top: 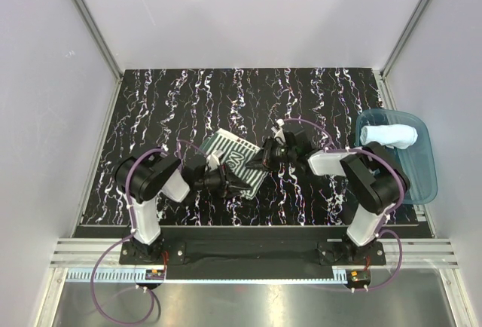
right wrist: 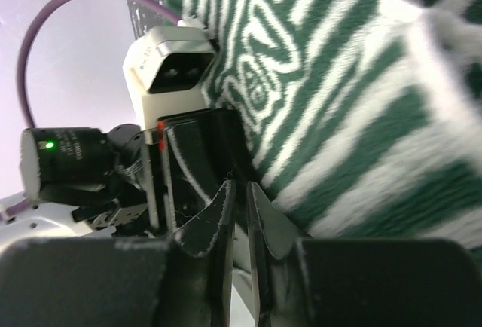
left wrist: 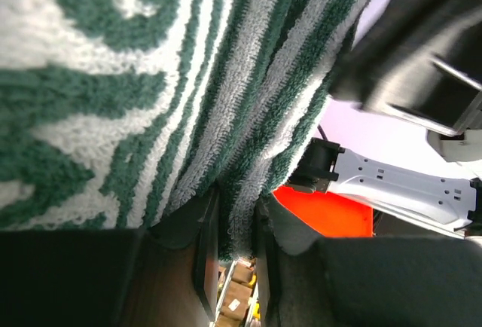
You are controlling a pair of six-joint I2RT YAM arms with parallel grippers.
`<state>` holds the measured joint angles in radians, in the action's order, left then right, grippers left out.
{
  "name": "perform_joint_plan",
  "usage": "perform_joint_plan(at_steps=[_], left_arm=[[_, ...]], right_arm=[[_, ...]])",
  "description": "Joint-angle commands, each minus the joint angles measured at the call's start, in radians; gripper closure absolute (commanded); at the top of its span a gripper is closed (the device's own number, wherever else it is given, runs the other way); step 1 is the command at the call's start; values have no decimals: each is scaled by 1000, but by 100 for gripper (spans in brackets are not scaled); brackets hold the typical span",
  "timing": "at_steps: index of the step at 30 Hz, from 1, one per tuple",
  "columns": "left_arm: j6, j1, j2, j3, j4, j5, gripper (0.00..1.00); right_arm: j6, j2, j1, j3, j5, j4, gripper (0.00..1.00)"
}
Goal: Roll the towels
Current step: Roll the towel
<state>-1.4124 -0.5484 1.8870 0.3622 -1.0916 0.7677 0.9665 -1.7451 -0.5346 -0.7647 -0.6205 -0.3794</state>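
The striped towel (top: 235,155), dark green and white, lies in the middle of the table with its near part raised between the two grippers. It fills the left wrist view (left wrist: 151,78) and the right wrist view (right wrist: 354,101). My left gripper (top: 230,184) is shut on its near edge, with a fold of cloth pinched between the fingers (left wrist: 236,203). My right gripper (top: 260,164) is at its right edge, with jaws almost together on the cloth (right wrist: 242,187). The white towel (top: 388,135) lies rolled in the tray, away from both grippers.
The translucent blue plastic tray (top: 426,184) stands at the table's right edge. The table top (top: 173,101) is black with white marbling. Grey walls close in the left, back and right sides. The two grippers are close together.
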Motion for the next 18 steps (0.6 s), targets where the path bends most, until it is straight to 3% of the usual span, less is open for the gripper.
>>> perform_joint_plan(at_steps=[1, 6, 9, 10, 12, 13, 15, 16, 18], left_arm=[[9, 19, -29, -3, 34, -2, 81], [53, 45, -77, -3, 154, -13, 77], [104, 53, -109, 7, 266, -27, 64], [115, 53, -129, 12, 313, -36, 54], [169, 53, -161, 24, 366, -45, 47], [208, 53, -211, 37, 484, -71, 39], [368, 47, -277, 116, 682, -164, 34], [425, 35, -348, 144, 889, -209, 32], [557, 18, -414, 229, 1116, -350, 28]], right_arm=[[0, -50, -4, -8, 18, -96, 83], [3, -135, -4, -12, 24, -156, 85], [17, -180, -4, -13, 21, -202, 86], [23, -189, -4, -13, 18, -214, 87], [29, -212, -5, -15, 16, -242, 87], [29, -215, -4, -16, 16, -245, 87], [26, -225, -4, -21, 13, -245, 87], [24, -229, -4, -21, 13, -245, 88], [23, -234, -4, -21, 11, -245, 88]])
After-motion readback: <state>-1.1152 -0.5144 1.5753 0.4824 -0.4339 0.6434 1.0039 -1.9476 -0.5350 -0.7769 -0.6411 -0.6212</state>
